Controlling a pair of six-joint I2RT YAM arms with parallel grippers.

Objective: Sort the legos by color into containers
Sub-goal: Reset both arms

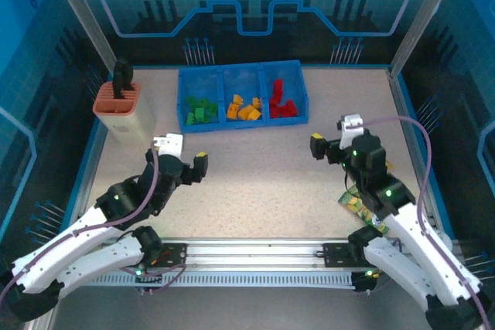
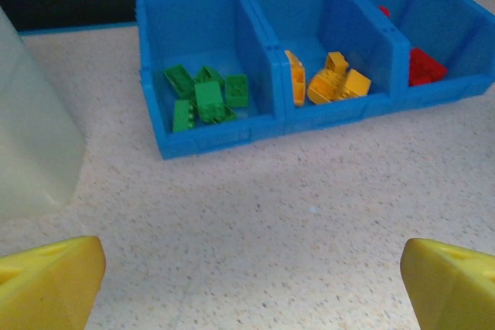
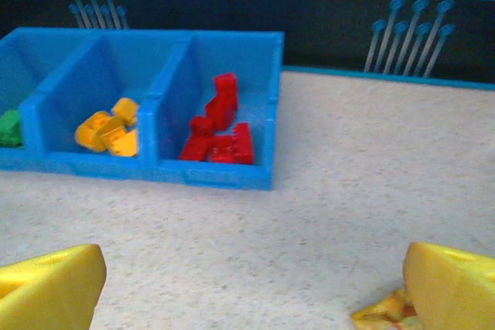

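Speckled beige surface [image 1: 255, 175] carries a blue tray [image 1: 241, 75] at its far side, its three containers side by side. Nearer the bases, the left arm [image 1: 93, 229] and the right arm [image 1: 410, 237] each hold their jaws spread wide with nothing between them, well apart from the tray. Green legos [image 1: 199, 110] lie in the left container, orange-yellow legos [image 1: 244, 107] in the middle one and red legos [image 1: 282, 102] in the right one. A snack bag [image 1: 360, 206] lies by the right arm.
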